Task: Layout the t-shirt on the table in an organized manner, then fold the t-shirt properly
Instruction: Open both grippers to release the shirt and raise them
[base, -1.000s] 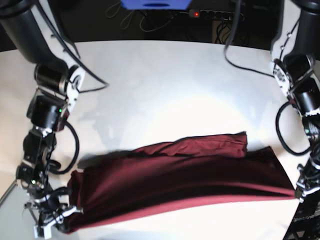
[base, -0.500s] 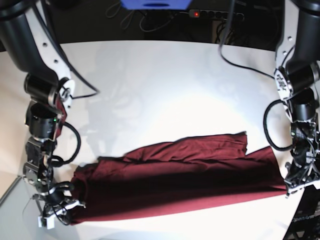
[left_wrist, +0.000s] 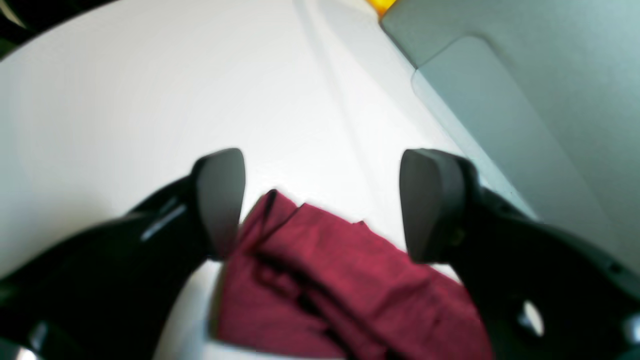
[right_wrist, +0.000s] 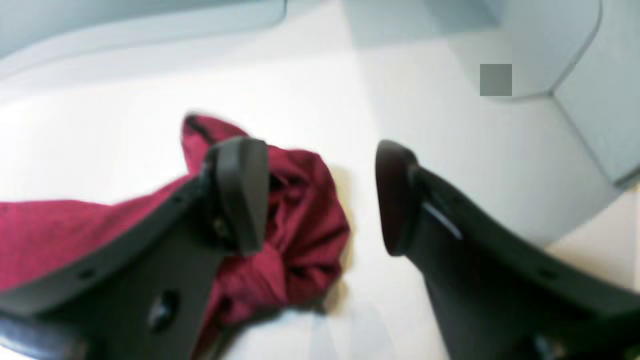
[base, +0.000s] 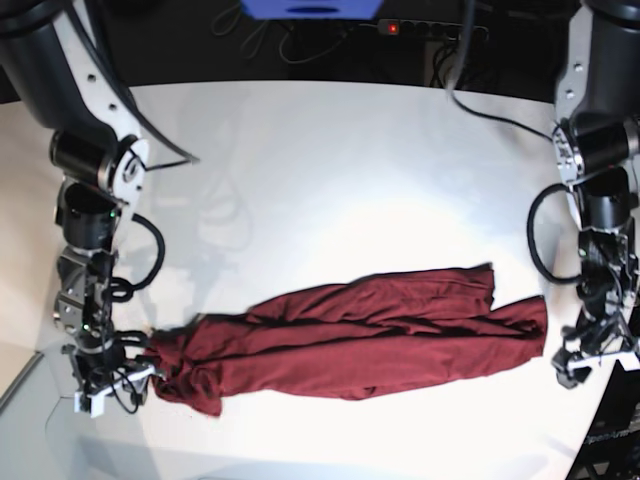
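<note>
Back strip: we see a dark area beyond the far edge, with a black power strip (base: 432, 29) showing a red light.
Blue object (base: 312, 8): top centre.
Cables (base: 262, 38): loose, dark.
Light: bright, glary.

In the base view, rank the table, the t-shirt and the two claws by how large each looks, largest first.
1. The table, filling most of the view.
2. The t-shirt, a long bunched band across it.
3. The left claw and right claw: both small and look alike, so no ranking between them.
</note>
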